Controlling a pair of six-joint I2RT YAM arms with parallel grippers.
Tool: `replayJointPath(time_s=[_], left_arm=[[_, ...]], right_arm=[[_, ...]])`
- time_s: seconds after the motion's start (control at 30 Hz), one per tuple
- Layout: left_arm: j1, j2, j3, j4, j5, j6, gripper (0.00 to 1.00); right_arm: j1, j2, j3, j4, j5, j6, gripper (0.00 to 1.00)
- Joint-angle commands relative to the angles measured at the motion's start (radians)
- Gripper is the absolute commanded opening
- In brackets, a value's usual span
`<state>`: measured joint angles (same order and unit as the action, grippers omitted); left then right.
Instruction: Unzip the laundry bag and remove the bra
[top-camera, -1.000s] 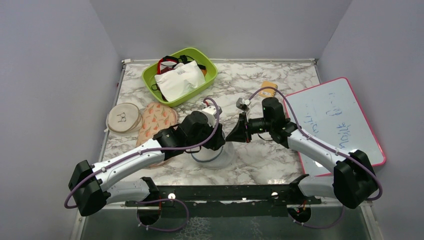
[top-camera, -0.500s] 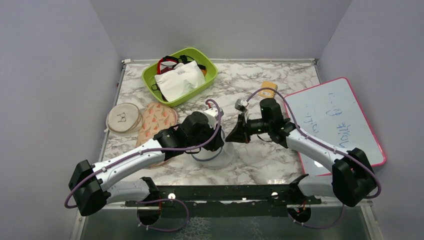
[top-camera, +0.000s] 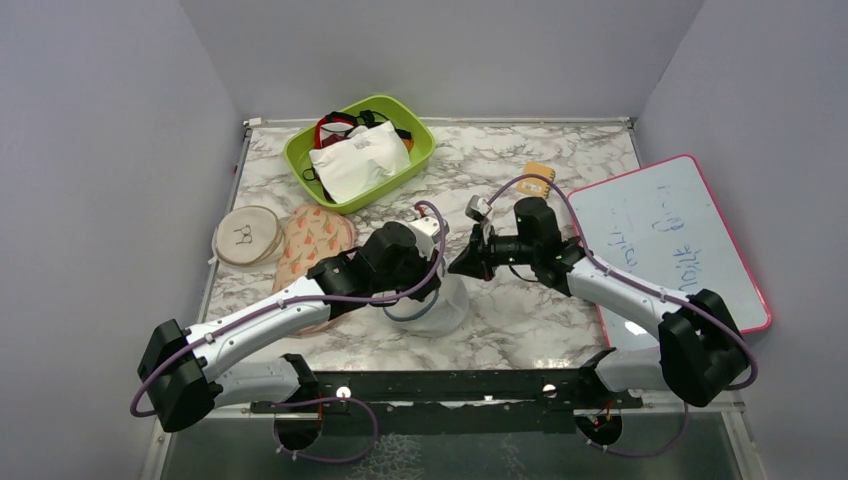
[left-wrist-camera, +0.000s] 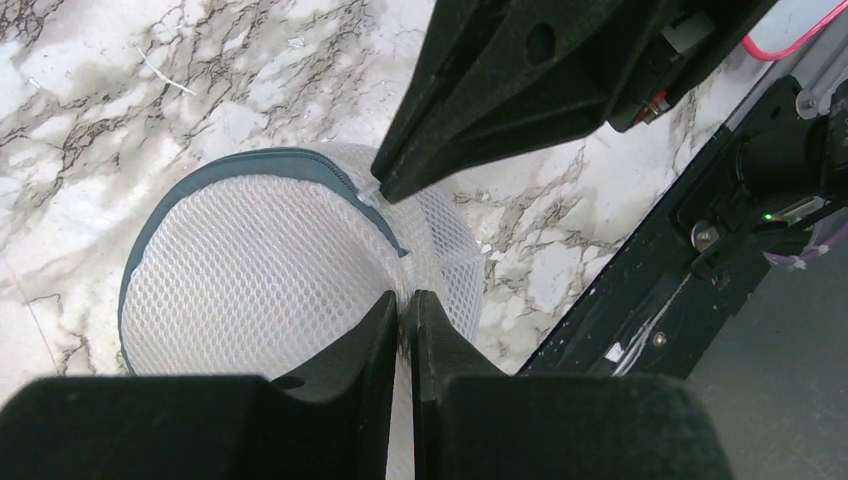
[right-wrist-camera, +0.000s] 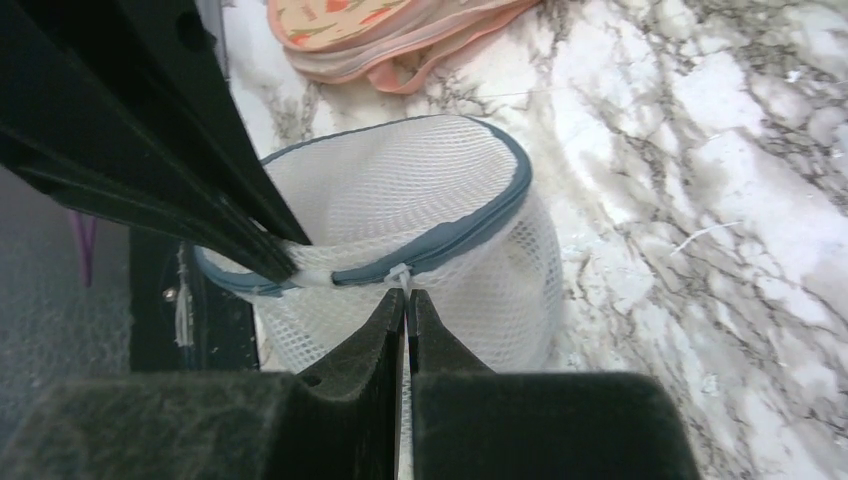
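The laundry bag, white mesh with a grey-blue zip band, stands on the marble table between the two arms. My left gripper is shut on a fold of the bag's mesh near the rim. My right gripper is shut on the white zip pull at the band. In the left wrist view the right gripper touches the band's end. In the right wrist view the left gripper holds the rim beside the pull. No bra shows through the mesh.
A green tray with a white rectangular pouch stands at the back. A beige round disc and a peach patterned fabric piece lie left. A pink-rimmed whiteboard lies right. A black rail runs along the near edge.
My right gripper has moved a little left and away with the zip pull. The left gripper has just closed on the bag.
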<state>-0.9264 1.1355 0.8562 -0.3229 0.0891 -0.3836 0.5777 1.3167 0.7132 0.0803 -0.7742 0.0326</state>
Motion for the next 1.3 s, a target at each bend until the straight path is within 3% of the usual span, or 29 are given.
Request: replayJointPath(time_s=[0.0, 0.3, 0.6, 1.03, 1.27], left_arm=[[-0.009, -0.006, -0.005, -0.035, 0.072, 0.042, 0.0], [-0.009, -0.016, -0.012, -0.039, 0.093, 0.095, 0.0], [-0.009, 0.008, -0.021, -0.051, 0.037, 0.088, 0.0], [-0.008, 0.123, 0.117, -0.117, -0.106, 0.242, 0.0], [-0.008, 0.131, 0.114, -0.192, -0.133, 0.219, 0.0]], right_arm=[[-0.002, 0.021, 0.038, 0.083, 0.162, -0.074, 0.01], [-0.005, 0.091, 0.02, 0.245, 0.236, -0.184, 0.01], [-0.007, 0.273, 0.094, 0.302, 0.161, -0.259, 0.01], [-0.032, 0.005, -0.076, 0.304, 0.384, -0.15, 0.01], [-0.035, -0.157, -0.156, 0.197, 0.356, -0.099, 0.01]])
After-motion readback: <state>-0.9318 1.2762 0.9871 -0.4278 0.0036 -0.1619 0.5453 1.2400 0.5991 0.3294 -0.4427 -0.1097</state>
